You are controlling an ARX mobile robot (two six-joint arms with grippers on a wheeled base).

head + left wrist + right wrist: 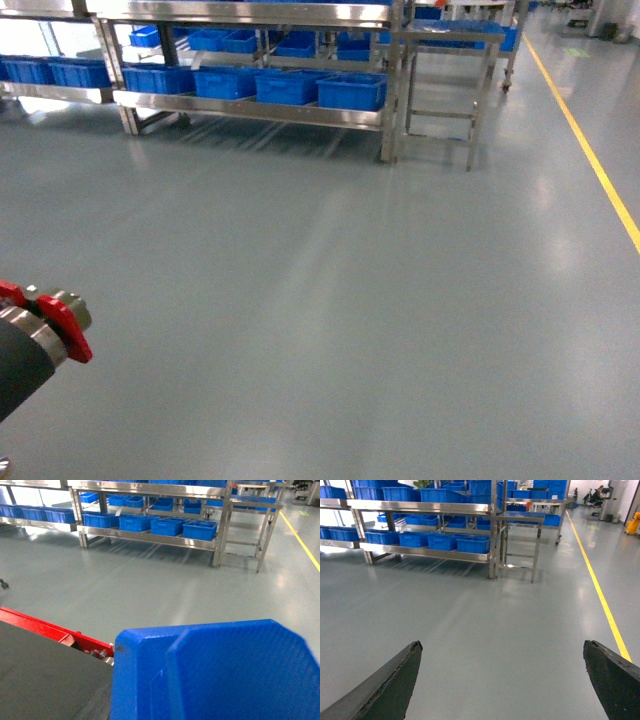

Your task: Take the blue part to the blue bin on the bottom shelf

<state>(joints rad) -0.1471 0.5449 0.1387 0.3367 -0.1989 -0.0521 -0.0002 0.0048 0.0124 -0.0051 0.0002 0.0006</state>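
A large blue part (215, 672) fills the lower right of the left wrist view. My left gripper (165, 685) is shut on it, with one dark finger (50, 680) against its left side and the other hidden. The end of a black, red-edged conveyor shows at the head view's lower left. The bottom shelf (250, 108) of the steel rack stands far ahead and carries a row of blue bins (350, 90), also seen as bins (200, 530) and bins (472, 544). My right gripper (503, 643) hangs open over bare floor, nothing between its fingers.
A small steel frame table (445, 70) stands right of the rack. A second rack (50, 75) with blue bins is at the far left. A yellow floor line (590, 150) runs along the right. Grey floor (330, 300) stretches between me and the racks.
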